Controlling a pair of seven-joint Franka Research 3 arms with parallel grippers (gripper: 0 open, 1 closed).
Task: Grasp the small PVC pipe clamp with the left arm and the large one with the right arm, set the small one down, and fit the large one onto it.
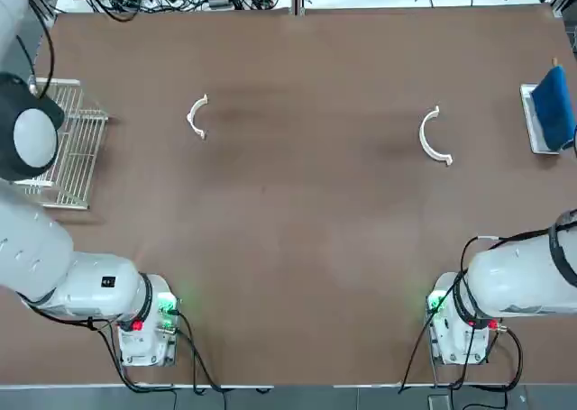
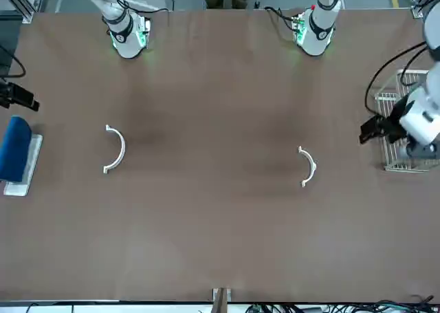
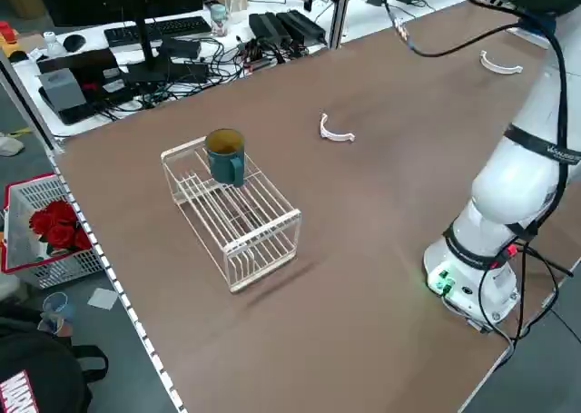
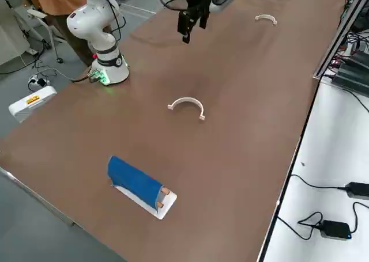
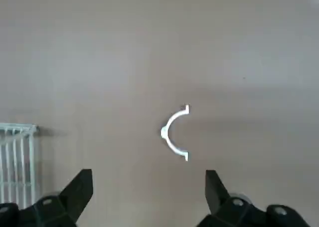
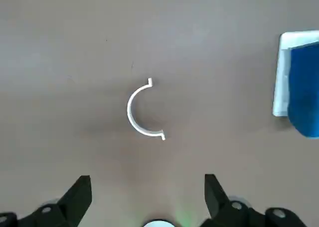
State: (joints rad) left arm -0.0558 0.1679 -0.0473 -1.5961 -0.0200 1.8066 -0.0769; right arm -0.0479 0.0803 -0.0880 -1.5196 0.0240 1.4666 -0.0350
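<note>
Lying apart from open left pincer (image 5: pixel 144 197): small clamp (image 5: pixel 175 132)

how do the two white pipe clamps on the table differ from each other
Size: the small PVC pipe clamp has a tighter, shorter arc than the large one.
Place: the small PVC pipe clamp lies on the left arm's side, nearer the wire rack; the large one lies on the right arm's side, nearer the blue object.
Shared: both are thin white C-shaped half-rings with end tabs, lying on the table, ungrasped.
</note>
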